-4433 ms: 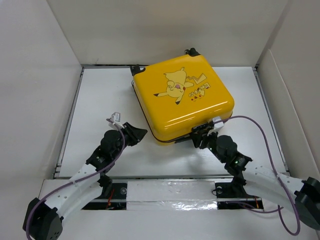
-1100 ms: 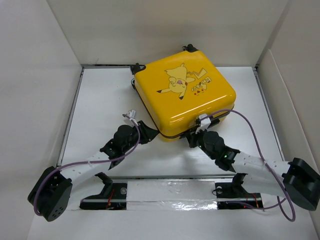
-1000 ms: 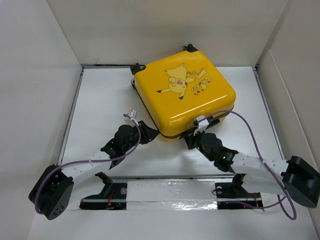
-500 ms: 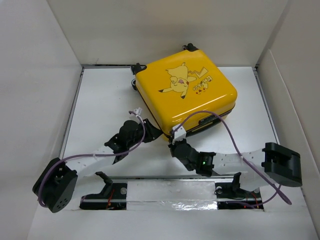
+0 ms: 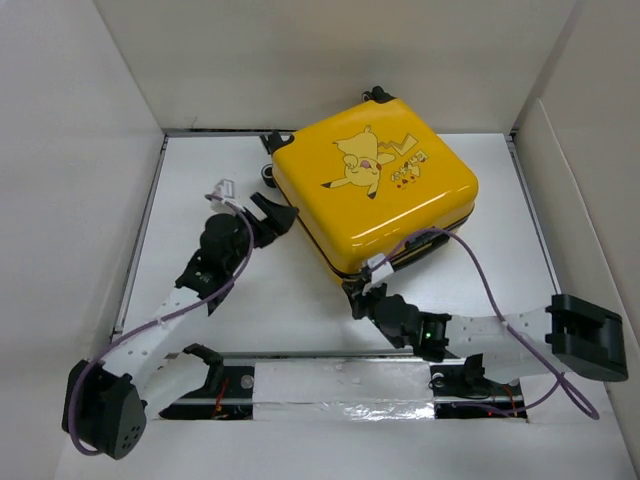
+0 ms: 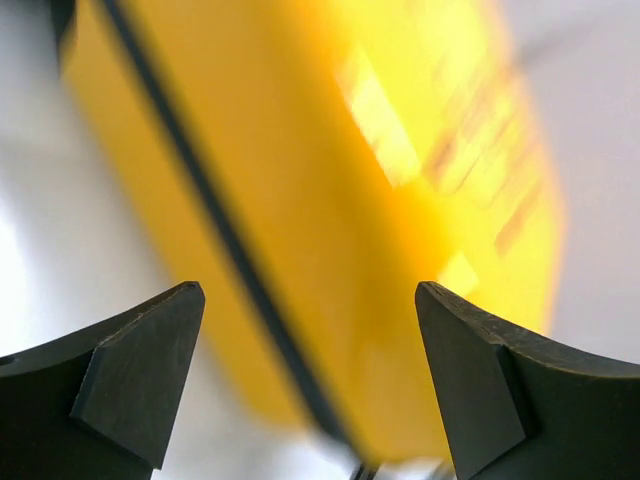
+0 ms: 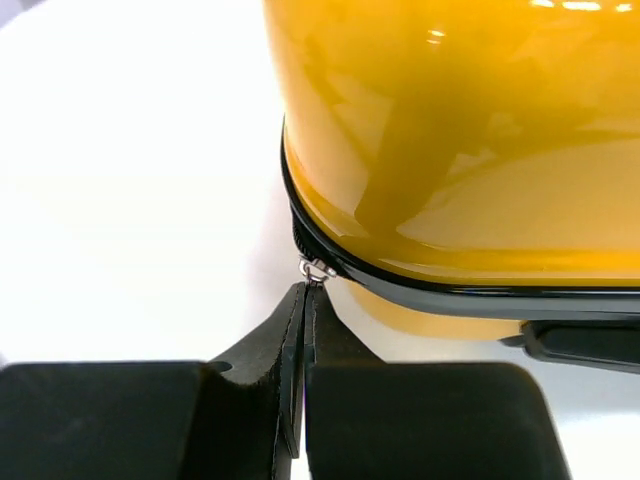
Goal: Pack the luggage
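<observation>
The luggage (image 5: 375,190) is a yellow hard-shell case with a Pikachu print, lying flat and closed at the back middle of the white table. My right gripper (image 5: 353,293) is at its near corner, shut on the small metal zipper pull (image 7: 314,270) on the black zipper line (image 7: 420,283). In the right wrist view the right gripper (image 7: 305,292) has its fingers pressed together just under the pull. My left gripper (image 5: 276,210) stands open beside the case's left side. In the blurred left wrist view the left gripper (image 6: 308,295) frames the yellow shell (image 6: 330,200) without touching it.
White walls (image 5: 90,150) close in the table on the left, back and right. Black wheels (image 5: 269,176) stick out at the case's far-left corner. A taped rail (image 5: 340,380) runs along the near edge. Purple cables (image 5: 480,265) loop over both arms.
My left gripper has opened and moved up and toward the back, along the case's left side. My right gripper, now shut, has slid left along the front edge to the near corner.
</observation>
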You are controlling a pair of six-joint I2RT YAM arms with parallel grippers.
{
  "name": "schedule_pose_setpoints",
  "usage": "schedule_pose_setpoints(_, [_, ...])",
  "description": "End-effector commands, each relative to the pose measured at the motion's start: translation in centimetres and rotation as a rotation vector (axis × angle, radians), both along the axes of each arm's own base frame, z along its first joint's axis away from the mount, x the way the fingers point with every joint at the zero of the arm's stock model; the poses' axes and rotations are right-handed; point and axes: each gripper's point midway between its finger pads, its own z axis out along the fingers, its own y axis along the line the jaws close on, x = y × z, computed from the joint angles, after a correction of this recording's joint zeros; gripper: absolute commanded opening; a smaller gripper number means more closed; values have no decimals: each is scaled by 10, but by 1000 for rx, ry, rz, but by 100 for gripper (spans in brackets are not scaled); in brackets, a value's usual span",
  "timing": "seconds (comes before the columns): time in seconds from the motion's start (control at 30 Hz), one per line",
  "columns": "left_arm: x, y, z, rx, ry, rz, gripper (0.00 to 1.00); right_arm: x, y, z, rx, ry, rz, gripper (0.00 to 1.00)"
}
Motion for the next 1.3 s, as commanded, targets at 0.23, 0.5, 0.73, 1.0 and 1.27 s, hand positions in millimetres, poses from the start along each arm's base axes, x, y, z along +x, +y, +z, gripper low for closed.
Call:
schedule_pose_setpoints(0.23, [115,78,105,-261,-155,261,94,-89,1,28,226,132,339,0])
schedule_pose_setpoints(0.5, [195,68,70,-203,-4,212,95,-93,-4,35,239,132,351,0])
schedule_pose_setpoints(0.73, [223,59,49,-200,64,182,94,-94,1,34,228,135,355,0])
schedule_pose_setpoints(1.0, [239,40,35,-280,87,129,85,-92,-1,31,234,144,337,0])
schedule_pose_setpoints(1.27, [243,25,39,-328,66,97,68,-89,-2,27,220,150,319,0])
